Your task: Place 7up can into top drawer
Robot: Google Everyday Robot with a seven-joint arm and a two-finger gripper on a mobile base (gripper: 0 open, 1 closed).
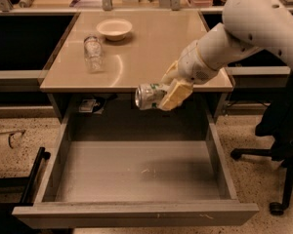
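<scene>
The 7up can (149, 95), silver with green marks, lies on its side in my gripper (166, 94). The gripper's tan fingers (175, 94) are shut on the can's right end. Can and gripper hang just past the front edge of the beige table top (146, 48), above the back part of the top drawer. The top drawer (136, 172) is pulled wide open below, grey, with a bare scuffed floor and tall sides. My white arm (244, 30) reaches in from the upper right.
A clear glass jar (93, 52) and a white bowl (115, 28) stand on the table's left rear. A black office chair (283, 130) stands at the right. A black bar (31, 177) lies left of the drawer on the speckled floor.
</scene>
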